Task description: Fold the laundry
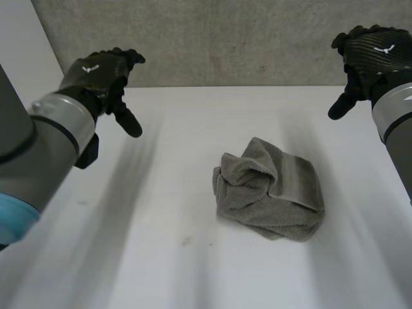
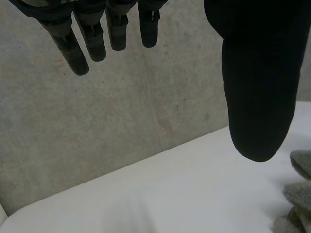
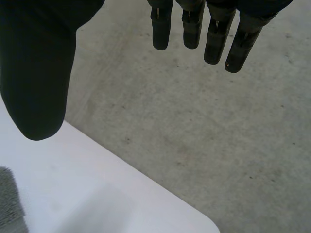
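Worktop (image 1: 148, 257): white, and I see a faint speck on it on the near side.
Towel (image 1: 270, 190): grey, crumpled in a loose heap. It lies on the worktop a little toward the right arm's side, between the two hands and well apart from both.
Left hand (image 1: 100, 74): held up over the far left of the worktop, with the fingers nearly straight and the thumb apart. I see nothing in it.
Right hand (image 1: 373, 55): held up at the far right, with the fingers loose and extended and the thumb pointing down. It holds nothing.
Wall (image 1: 244, 38): bare concrete behind the worktop's far edge.
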### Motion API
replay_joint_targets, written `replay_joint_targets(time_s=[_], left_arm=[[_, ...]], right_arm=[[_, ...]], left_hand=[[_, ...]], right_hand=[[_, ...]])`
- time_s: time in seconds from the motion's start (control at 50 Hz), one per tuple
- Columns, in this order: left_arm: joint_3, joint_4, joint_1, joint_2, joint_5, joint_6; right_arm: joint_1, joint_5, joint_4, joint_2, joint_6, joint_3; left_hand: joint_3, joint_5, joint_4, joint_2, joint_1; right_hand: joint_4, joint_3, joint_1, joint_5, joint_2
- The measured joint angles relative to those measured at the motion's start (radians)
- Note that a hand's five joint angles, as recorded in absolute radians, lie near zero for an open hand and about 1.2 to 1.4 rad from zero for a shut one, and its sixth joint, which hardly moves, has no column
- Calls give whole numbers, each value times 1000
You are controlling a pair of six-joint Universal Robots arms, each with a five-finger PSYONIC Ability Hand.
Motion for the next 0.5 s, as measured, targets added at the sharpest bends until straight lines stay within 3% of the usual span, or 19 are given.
replay_joint_targets(time_s=[0.18,0.5], left_arm=[[119,-199,10,0,6,-84],[101,-200,23,2,8,-97]], right_arm=[[-35,41,75,1,29,-31],[-44,12,84,5,4,-44]], left_hand=[[-2,0,-2,-2,0],[-2,0,-2,-2,0]], right_hand=[[0,0,0,0,0],[0,0,0,0,0]])
